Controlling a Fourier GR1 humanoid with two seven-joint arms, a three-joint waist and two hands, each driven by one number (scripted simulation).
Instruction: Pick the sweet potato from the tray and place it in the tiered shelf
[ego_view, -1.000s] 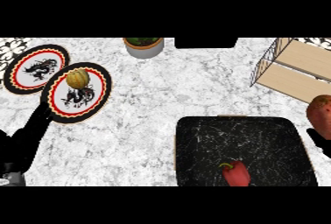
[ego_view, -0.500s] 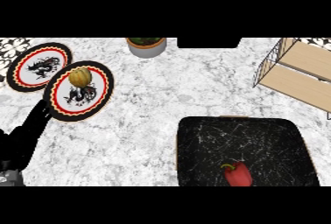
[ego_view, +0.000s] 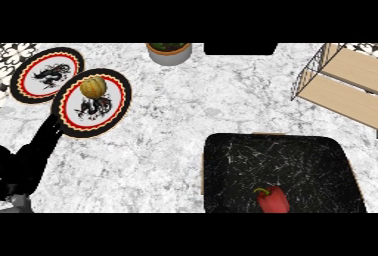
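**A:** Head view, entry one: the sweet potato?

**B:** It is not showing anywhere in this view, so I cannot tell where it is lying or how it is looking. The tray (ego_view: 295, 157), black with pale veining, is sitting at the counter's (ego_view: 170, 135) near right corner. It is carrying a red pepper (ego_view: 273, 201) with a green stem, close to the tray's near edge.

**A:** Entry two: the tiered shelf?

**B:** The tiered shelf (ego_view: 347, 95) is standing at the far right corner, pale boards in a thin wire frame, apart from the tray. Bare marble is lying between the two.

**A:** Hands?

**B:** The left hand (ego_view: 21, 170) is resting at the near left corner, fingers stretching straight toward the nearer plate (ego_view: 92, 114) and holding nothing. The right hand is not appearing.

**A:** Remaining stock?

**B:** The nearer plate is overlapping a second plate (ego_view: 46, 76) at the far left and is carrying a yellowish round fruit (ego_view: 92, 86). A potted plant (ego_view: 170, 54) is standing at the far edge.
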